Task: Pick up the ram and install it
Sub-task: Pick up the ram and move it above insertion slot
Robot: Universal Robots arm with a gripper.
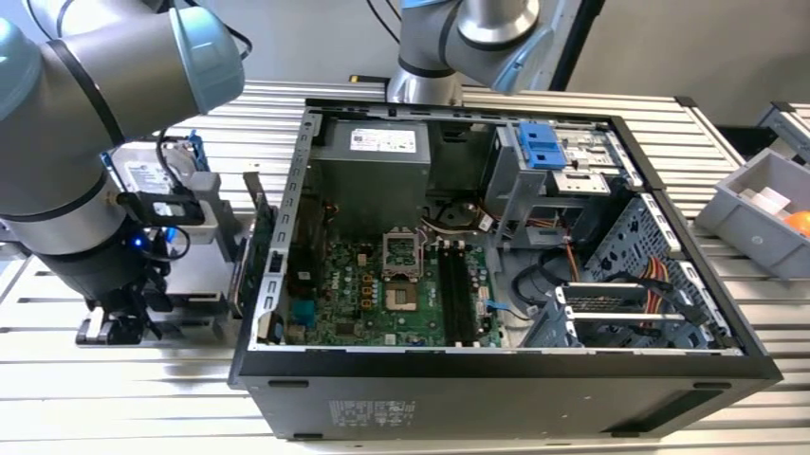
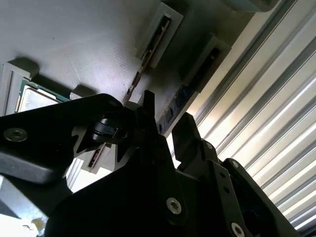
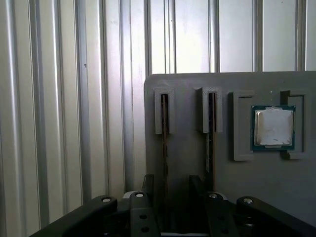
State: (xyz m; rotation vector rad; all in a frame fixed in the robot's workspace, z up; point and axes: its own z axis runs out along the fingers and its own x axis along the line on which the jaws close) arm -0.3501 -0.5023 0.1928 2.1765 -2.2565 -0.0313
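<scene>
**Claw open astride the ram in its holder**

- The gripper (image 3: 171, 181) is seen in both wrist views with its fingers (image 3: 196, 187) set apart. The claw is open and nothing is clamped.
- The ram (image 3: 164, 148) is seen edge-on, standing in a slot of a grey holder plate (image 3: 187, 98). It is placed between the two fingers, and a gap is noted on each side in the first wrist view.
- In the second wrist view the same ram (image 2: 173, 106) is seen running into the space between the fingers of the gripper (image 2: 166, 112).
- A second stick (image 3: 210, 143) is held in the neighbouring slot, outside the fingers, on the side nearer the processor chip (image 3: 273, 127).
- The chip is seated in its own recess on the plate, well apart from the claw.
- The holder is set on a slatted metal table (image 3: 59, 98).
- In the exterior view the gripper (image 1: 120, 320) is found low at that view's left, just beside the open computer case (image 1: 506, 379).
- Inside the case, the motherboard (image 1: 360, 284) and its long black slots (image 1: 456, 294) are seen
- A grey bin (image 1: 746, 204) is noted at the far right of that view
</scene>
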